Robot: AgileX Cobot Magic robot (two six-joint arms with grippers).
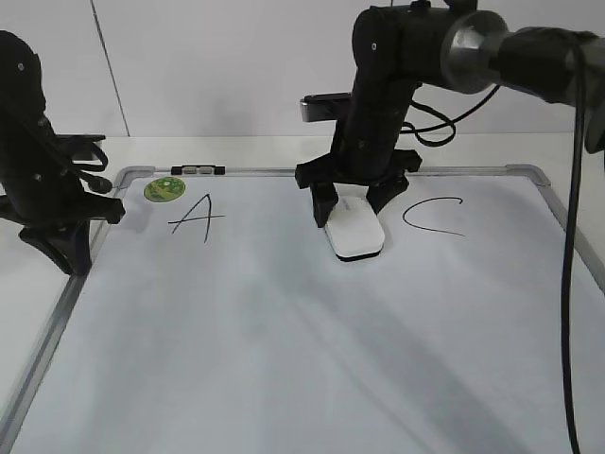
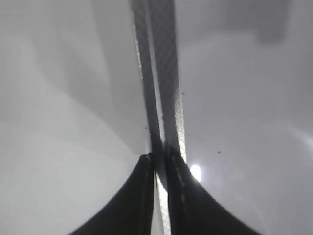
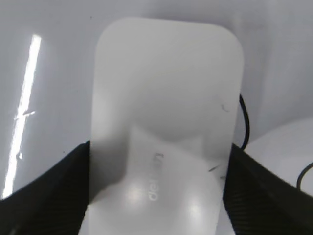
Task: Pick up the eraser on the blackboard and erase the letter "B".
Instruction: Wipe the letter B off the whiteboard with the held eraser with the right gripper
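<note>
The white eraser (image 1: 353, 233) lies flat on the blackboard (image 1: 284, 331), between the drawn "A" (image 1: 194, 218) and "C" (image 1: 433, 216). My right gripper (image 1: 352, 210) reaches down over its far end, a finger on each long side. In the right wrist view the eraser (image 3: 164, 122) fills the gap and both black fingers (image 3: 58, 186) press its edges, so the right gripper (image 3: 159, 196) is shut on it. The letter "B" is hidden or out of view. A thin black stroke (image 3: 243, 122) shows beside the eraser. My left gripper (image 1: 71, 260) is shut and empty.
The left gripper (image 2: 157, 159) hangs over the board's grey left frame (image 2: 164, 73). A round green sticker (image 1: 164, 188) and a small black-and-silver clip (image 1: 198, 170) sit at the board's far left corner. The right arm's cable (image 1: 570, 284) hangs down at the right.
</note>
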